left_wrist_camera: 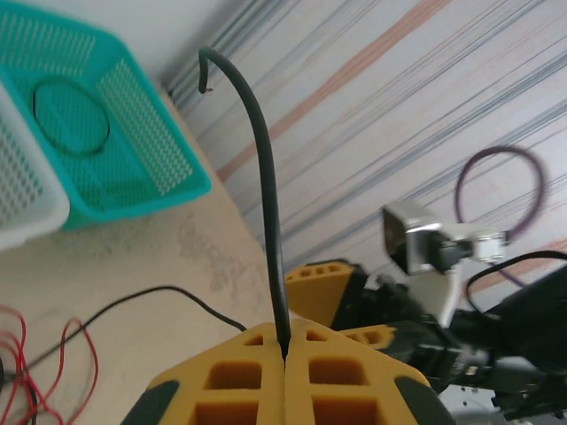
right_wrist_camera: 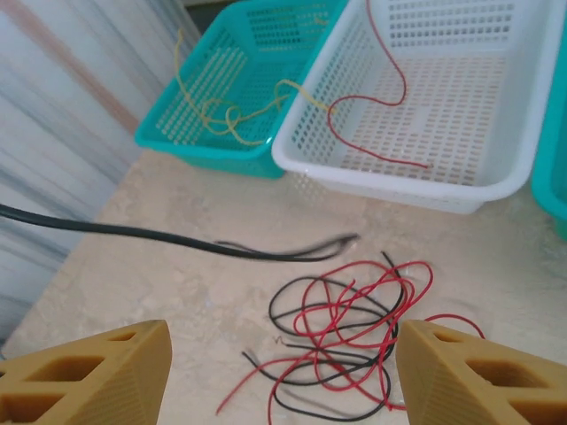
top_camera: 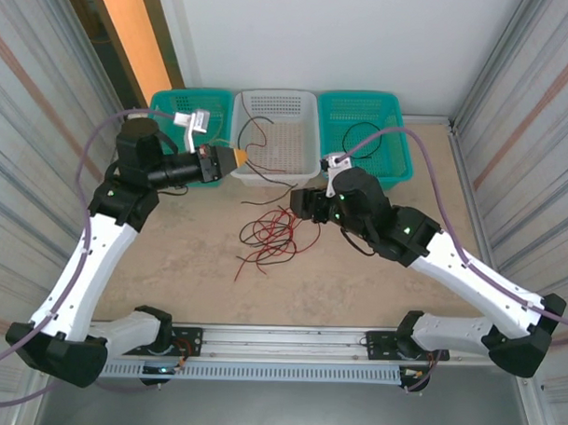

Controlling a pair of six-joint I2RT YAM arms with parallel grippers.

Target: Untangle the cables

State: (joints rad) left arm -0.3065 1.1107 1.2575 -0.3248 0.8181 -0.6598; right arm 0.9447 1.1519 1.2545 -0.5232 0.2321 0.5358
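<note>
My left fingers (left_wrist_camera: 230, 381) are pinched together on a black cable (left_wrist_camera: 266, 177), with a long length rising above the pads. The rest of it runs out over the counter (top_camera: 170, 264), and its blurred free end sits close to the tangle (right_wrist_camera: 345, 328). The tangle of red and black strands lies mid-counter, in front of the white basket (top_camera: 309, 171). My right fingers (right_wrist_camera: 97, 372) stand wide apart over it, holding nothing.

My worry is that the free end snags a loop and drags the whole tangle when I lift. The pinch is also thin and near the tips, so the cable could slip out. If the right fingers close where they hang, they may take red and black strands together.

The counter is smooth, pale and stone-patterned. Ribbed grey walls (top_camera: 46, 92) close in both sides. Three baskets line the back: the left teal basket (right_wrist_camera: 168, 133) holds a yellow cable, the white one a red, and the right teal one a black.
</note>
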